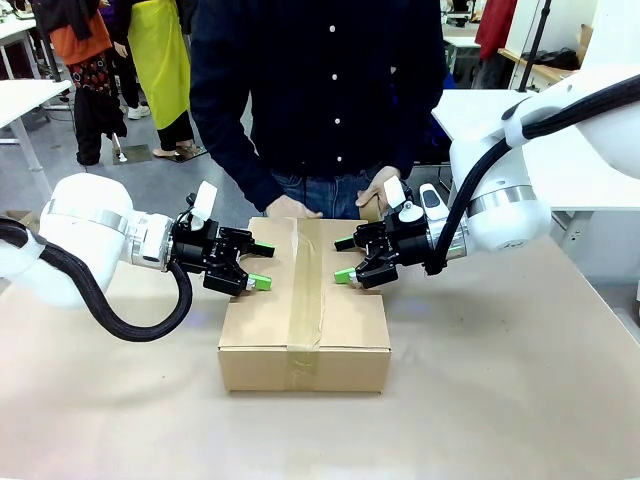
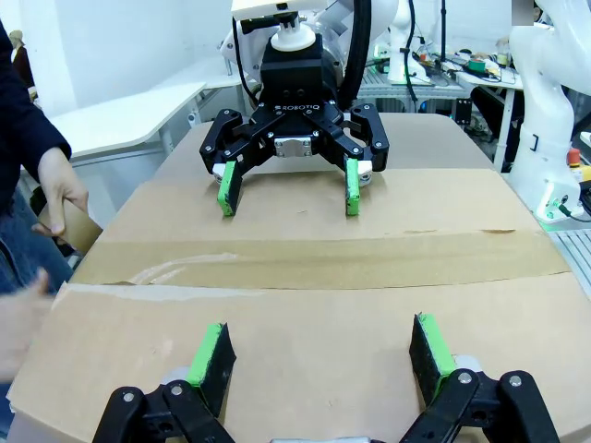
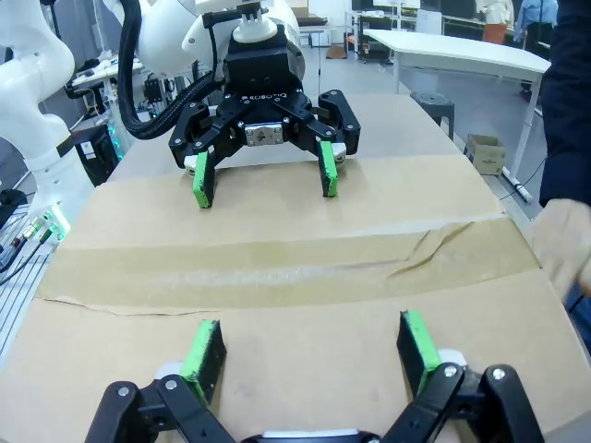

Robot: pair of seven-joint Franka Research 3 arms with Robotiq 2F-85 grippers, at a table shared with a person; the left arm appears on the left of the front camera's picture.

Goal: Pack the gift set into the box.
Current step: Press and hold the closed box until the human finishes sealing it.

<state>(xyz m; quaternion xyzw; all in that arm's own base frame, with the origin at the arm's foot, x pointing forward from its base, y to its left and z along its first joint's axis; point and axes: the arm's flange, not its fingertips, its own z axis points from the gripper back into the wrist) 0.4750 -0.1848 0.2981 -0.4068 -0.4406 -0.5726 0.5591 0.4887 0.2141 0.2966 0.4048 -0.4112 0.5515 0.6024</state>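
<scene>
The box (image 1: 340, 325) lies closed in the middle of the table, its top flaps down and a strip of brown tape (image 1: 307, 290) along the seam. My left gripper (image 1: 258, 265) hovers open just over the left flap, holding nothing. My right gripper (image 1: 342, 260) is open over the right flap, facing it across the seam. In the left wrist view, my left gripper (image 2: 320, 351) sits above the box (image 2: 314, 258) with the right gripper (image 2: 286, 189) opposite. In the right wrist view, my right gripper (image 3: 309, 346) faces the left gripper (image 3: 263, 183) over the box (image 3: 277, 268). The gift set is hidden.
A person stands at the far side, with one hand (image 1: 292, 208) and the other hand (image 1: 378, 188) at the box's far edge. The tan table (image 1: 500, 400) has free room in front of and beside the box. White tables stand behind.
</scene>
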